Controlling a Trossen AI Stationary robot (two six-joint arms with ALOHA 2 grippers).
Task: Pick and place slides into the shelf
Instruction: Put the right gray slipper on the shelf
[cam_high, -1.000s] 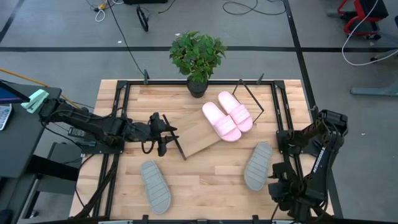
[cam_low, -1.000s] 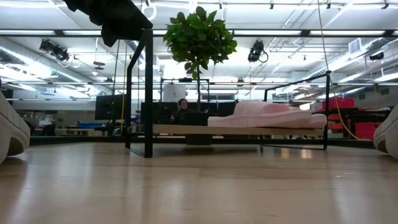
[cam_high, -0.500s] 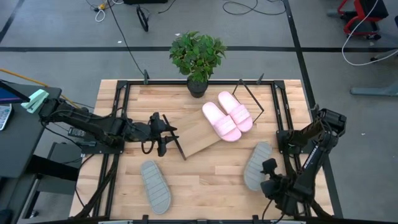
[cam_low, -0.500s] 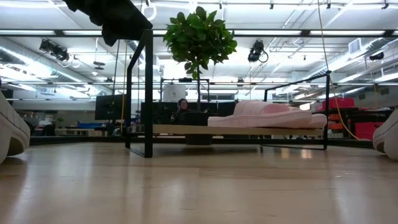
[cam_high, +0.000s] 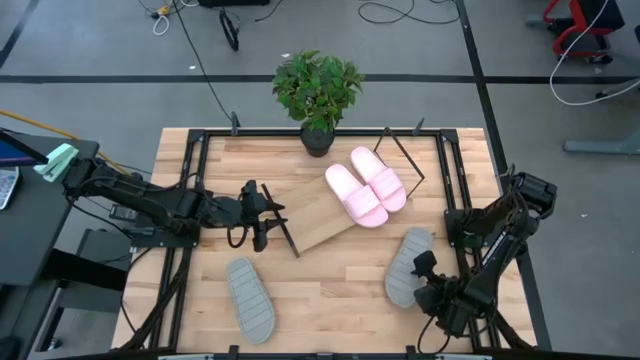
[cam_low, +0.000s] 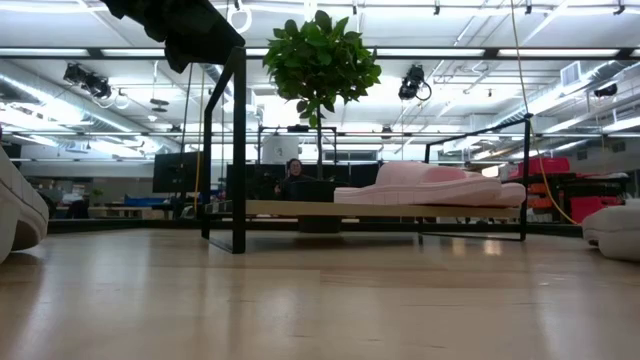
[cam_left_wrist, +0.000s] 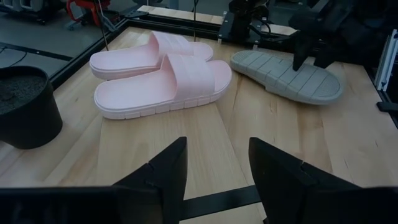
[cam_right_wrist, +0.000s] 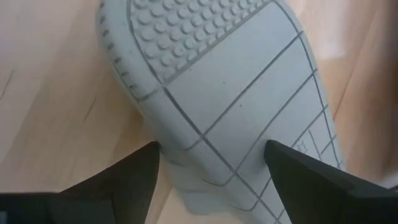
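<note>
The shelf (cam_high: 315, 222) is a slanted light-wood board on a black wire frame. The pink pair (cam_high: 366, 187) lies on its right part, soles down. One grey slide (cam_high: 403, 268) lies sole up on the table near the right arm. The other grey slide (cam_high: 250, 298) lies sole up near the left front. My right gripper (cam_high: 425, 272) is open, with one finger outside the right grey slide's right long edge and one over the sole. My left gripper (cam_high: 262, 215) is open and hovers at the shelf's left end. My right gripper (cam_right_wrist: 208, 186) comes slanting down from the table's near right side, its open fingers at the right long edge of the grey slide's ribbed sole (cam_right_wrist: 230, 93). The slide lies on the table. I cannot tell whether a finger touches it.
A potted plant (cam_high: 318, 90) stands at the table's far edge behind the shelf. Black frame rails (cam_high: 190, 200) run along the table's left and right sides. Bare wood (cam_high: 330, 290) lies between the two grey slides. A person (cam_low: 293, 172) sits in the room behind.
My right gripper has moved from the table's near right corner toward the left and come in over the right grey slide's right long edge. That slide has shifted slightly left and turned a little. In the low view it now shows lower and flatter.
</note>
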